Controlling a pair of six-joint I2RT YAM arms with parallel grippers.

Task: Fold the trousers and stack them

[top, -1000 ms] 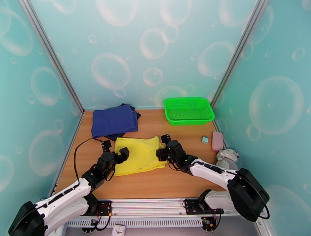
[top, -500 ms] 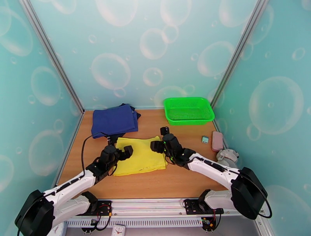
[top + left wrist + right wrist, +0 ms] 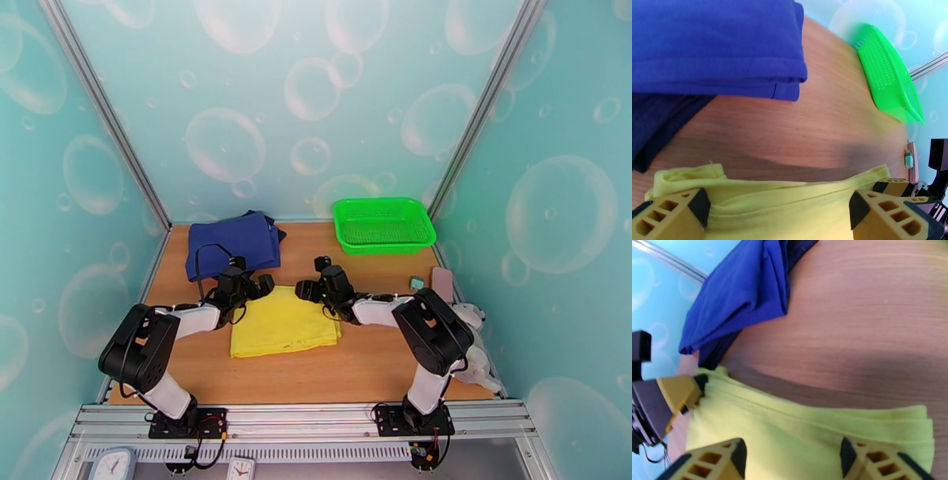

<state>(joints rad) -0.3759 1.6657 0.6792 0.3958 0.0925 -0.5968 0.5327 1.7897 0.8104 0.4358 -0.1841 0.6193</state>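
The yellow trousers (image 3: pixel 284 325) lie folded into a flat rectangle in the middle of the wooden table (image 3: pixel 363 371). My left gripper (image 3: pixel 251 283) is at their far left corner, open; in the left wrist view (image 3: pixel 778 215) its orange fingers (image 3: pixel 671 215) stand wide apart over the layered far edge of the trousers (image 3: pixel 790 197). My right gripper (image 3: pixel 310 278) is at the far right corner, also open. In the right wrist view (image 3: pixel 794 461) its fingers (image 3: pixel 884 461) straddle the flat trousers (image 3: pixel 809 429) without pinching them.
A folded navy blue cloth (image 3: pixel 233 243) lies just beyond the trousers at the back left. A green basket (image 3: pixel 383 225) stands at the back right. A small teal block (image 3: pixel 416 283), a pink case (image 3: pixel 441 286) and a white object (image 3: pixel 468 316) sit along the right edge.
Both arms have reached forward from the trousers' side edges to the far edge. The right gripper's jaws have opened and let go of the cloth, which now lies flatter.
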